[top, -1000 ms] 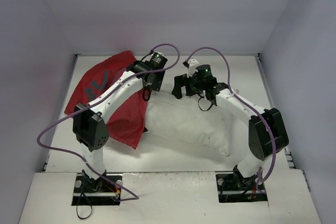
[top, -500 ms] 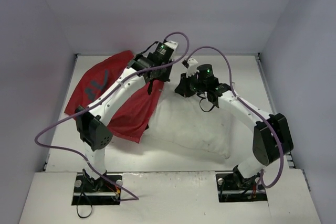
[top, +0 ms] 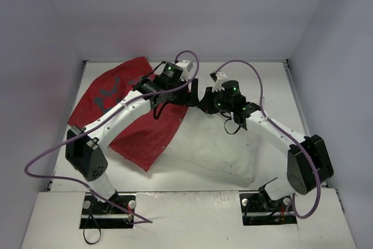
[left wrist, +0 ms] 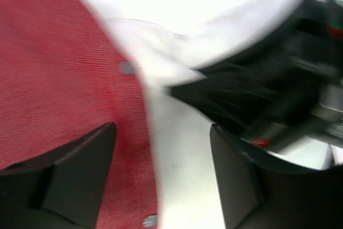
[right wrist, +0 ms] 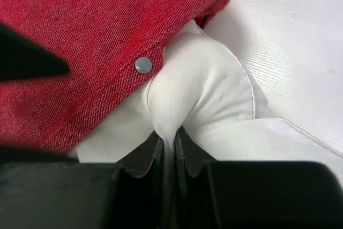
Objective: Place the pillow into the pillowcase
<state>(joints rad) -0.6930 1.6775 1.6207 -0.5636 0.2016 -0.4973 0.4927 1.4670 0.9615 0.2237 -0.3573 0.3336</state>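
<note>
Pillow, soft, white and stuffed [top: 215, 144], lies on the counter [top: 274, 80], one corner at the mouth of the red printed fabric pillowcase [top: 145, 135]. My right claw [right wrist: 170, 143] is clenched on that corner; my left claw [left wrist: 162, 130] is spread wide by the snap-studded hem. I'd lift the hem with the left, then push the corner in low.

White table [top: 277, 77]; plain pale walls [top: 186, 10] on three sides

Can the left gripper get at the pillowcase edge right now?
Likely yes: the left gripper is open, and the pillowcase edge lies bare between its fingers. The right gripper, shut on the pillow, is close but not across it.
</note>
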